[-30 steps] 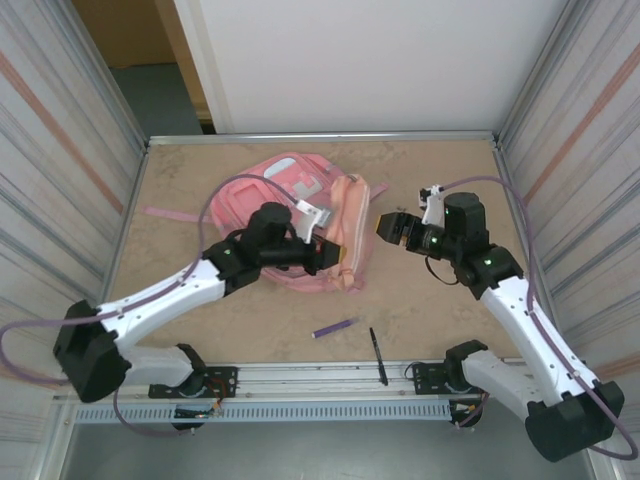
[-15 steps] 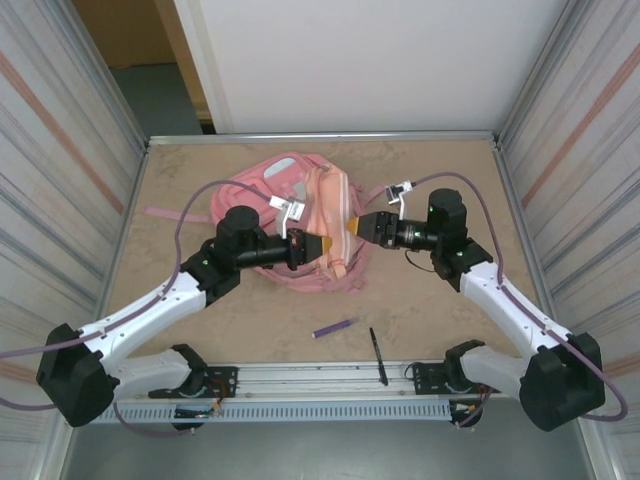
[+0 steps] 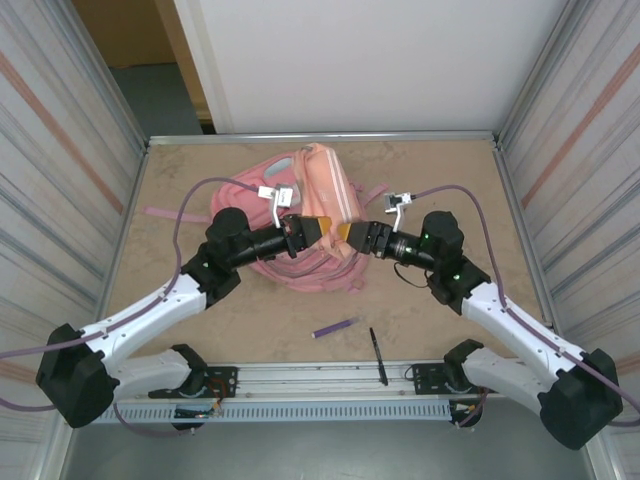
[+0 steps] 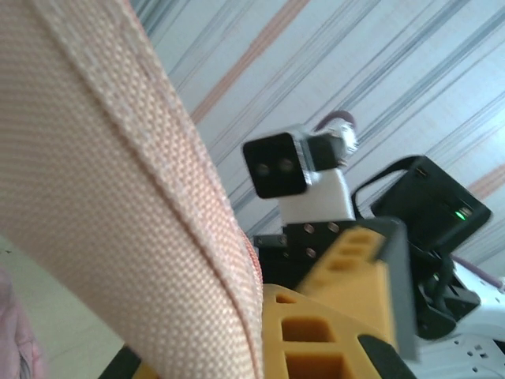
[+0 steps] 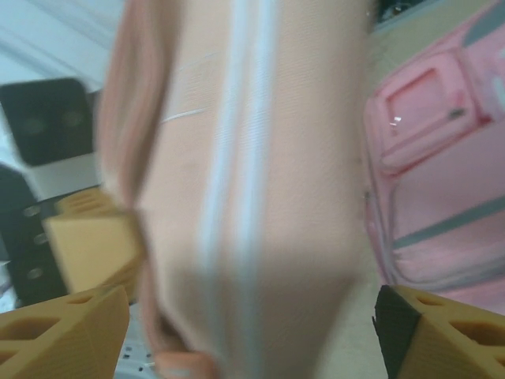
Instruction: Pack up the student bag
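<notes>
Student bag (image 3: 318,190): pink fabric, peach panel upright, grey-trimmed pockets.

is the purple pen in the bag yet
No, the purple pen lies on the table beside a black pen, in front of the bag.

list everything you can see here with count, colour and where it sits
student bag: 1, pink, far middle of the table, one flap lifted
marker: 1, purple, near side of the table, in front of the bag
pen: 1, black, just right of the marker, by the near rail
table: 1, beige, under everything
left fingers: 1 pair, orange, shut on the lifted flap
right fingers: 1 pair, orange, open, either side of that flap
</notes>
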Robot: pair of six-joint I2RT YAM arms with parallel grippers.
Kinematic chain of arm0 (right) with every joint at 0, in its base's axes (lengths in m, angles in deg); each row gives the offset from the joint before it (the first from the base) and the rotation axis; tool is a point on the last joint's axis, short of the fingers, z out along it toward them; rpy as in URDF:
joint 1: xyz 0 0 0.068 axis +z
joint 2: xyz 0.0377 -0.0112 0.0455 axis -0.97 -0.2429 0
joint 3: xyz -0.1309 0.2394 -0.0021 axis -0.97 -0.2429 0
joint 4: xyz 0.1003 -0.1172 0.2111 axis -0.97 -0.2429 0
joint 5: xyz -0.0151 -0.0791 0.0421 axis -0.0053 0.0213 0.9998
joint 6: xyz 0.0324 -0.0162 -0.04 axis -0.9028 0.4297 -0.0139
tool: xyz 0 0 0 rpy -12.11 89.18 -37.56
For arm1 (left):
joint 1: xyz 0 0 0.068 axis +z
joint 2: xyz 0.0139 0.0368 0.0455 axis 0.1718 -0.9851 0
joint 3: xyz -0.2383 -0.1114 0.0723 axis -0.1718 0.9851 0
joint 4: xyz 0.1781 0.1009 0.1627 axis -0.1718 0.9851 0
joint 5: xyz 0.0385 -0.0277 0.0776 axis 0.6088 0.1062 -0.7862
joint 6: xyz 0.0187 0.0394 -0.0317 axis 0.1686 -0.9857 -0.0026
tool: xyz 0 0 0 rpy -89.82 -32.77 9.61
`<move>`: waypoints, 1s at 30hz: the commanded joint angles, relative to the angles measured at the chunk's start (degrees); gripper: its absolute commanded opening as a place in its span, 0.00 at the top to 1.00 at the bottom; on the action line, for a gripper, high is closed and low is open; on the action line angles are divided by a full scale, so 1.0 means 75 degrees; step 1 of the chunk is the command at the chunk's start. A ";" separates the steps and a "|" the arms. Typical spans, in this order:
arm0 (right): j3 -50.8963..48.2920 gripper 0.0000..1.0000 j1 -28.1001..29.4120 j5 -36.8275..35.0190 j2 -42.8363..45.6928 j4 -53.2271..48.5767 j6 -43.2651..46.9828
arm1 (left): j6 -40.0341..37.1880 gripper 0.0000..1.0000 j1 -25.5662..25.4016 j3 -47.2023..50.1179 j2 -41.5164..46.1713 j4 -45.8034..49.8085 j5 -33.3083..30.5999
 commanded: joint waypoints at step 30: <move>0.2355 1.00 -0.1402 0.1141 -0.1177 -0.3246 0.0076 | -0.3824 0.35 0.0243 0.0191 0.0417 0.4303 -0.2165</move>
